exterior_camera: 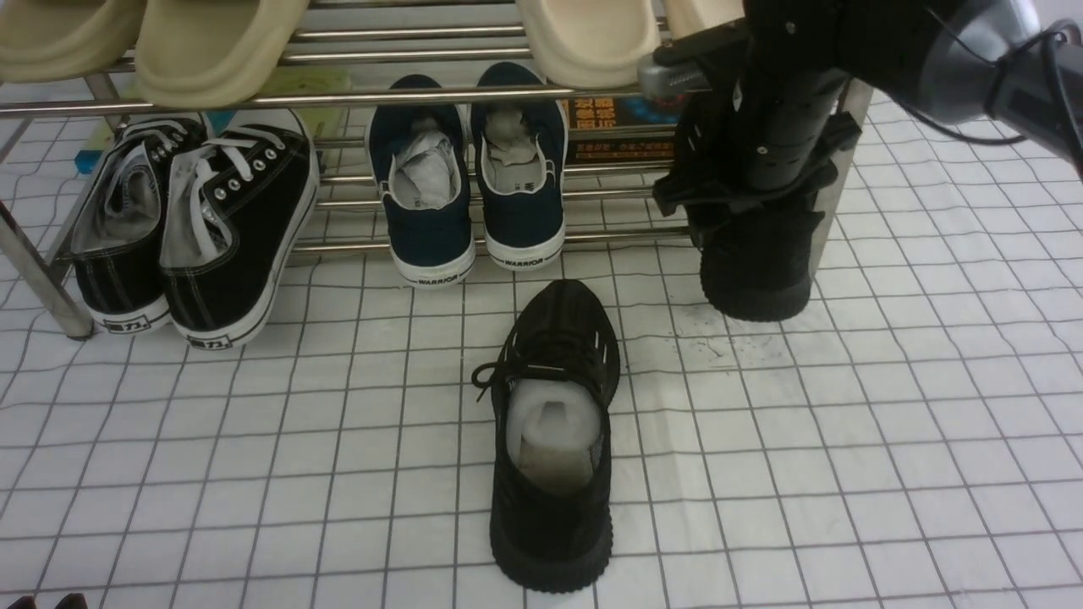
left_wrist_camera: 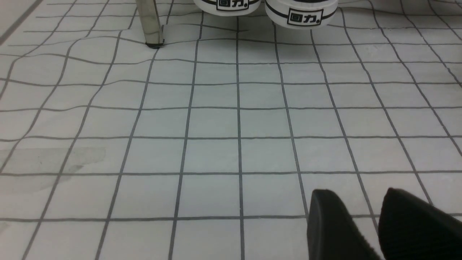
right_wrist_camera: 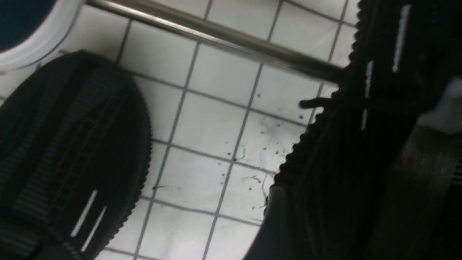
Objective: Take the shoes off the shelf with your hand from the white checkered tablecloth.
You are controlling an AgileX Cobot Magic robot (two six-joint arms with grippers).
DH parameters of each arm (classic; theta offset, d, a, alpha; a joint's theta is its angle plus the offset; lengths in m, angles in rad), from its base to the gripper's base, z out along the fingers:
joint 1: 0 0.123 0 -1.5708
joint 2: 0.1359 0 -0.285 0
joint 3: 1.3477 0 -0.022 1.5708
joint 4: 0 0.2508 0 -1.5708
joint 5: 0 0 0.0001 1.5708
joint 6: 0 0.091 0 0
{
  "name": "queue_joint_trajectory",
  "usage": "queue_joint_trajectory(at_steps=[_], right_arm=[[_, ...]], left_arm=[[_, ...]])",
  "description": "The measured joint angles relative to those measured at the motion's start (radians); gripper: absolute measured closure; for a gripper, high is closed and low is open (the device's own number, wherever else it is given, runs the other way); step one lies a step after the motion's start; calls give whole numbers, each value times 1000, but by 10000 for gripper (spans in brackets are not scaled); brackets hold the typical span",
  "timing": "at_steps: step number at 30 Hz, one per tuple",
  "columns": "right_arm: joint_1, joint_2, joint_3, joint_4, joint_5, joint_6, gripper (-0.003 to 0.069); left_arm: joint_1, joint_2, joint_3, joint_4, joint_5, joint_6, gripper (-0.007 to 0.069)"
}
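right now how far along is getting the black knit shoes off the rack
About half done. One black knit sneaker already sits on the checkered cloth, clear of the rack. The second sneaker is being worked on: the right arm's tool is over it at the rack. Left to do: bring that second one out onto the cloth.

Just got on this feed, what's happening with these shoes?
The right pincer is at the black knit shoe by the rack's right end; whether it grips it, I cannot tell. Its mate lies on the checkered cloth in front of the rack. The navy slip-ons are on the rack.
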Motion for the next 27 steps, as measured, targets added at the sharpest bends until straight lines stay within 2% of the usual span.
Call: queue_joint_trajectory(at_steps=[12,18,20,22,23,24,25,27], right_arm=[[-2,8,-73,-2,32,0,82],[-2,53,-77,3,15,5,115],[-1,73,-79,0,0,10,216],[-1,82,-79,2,24,10,362],[-1,82,-79,4,27,10,396],[-1,79,-79,12,44,10,523],[0,73,-79,17,57,9,606],[5,56,-75,21,73,4,654]], left_arm=[[0,0,0,0,0,0,385],[0,0,0,0,0,0,385],[0,0,0,0,0,0,385],[0,0,0,0,0,0,385],[0,0,0,0,0,0,385],[0,0,0,0,0,0,385],[0,0,0,0,0,0,385],[0,0,0,0,0,0,385]])
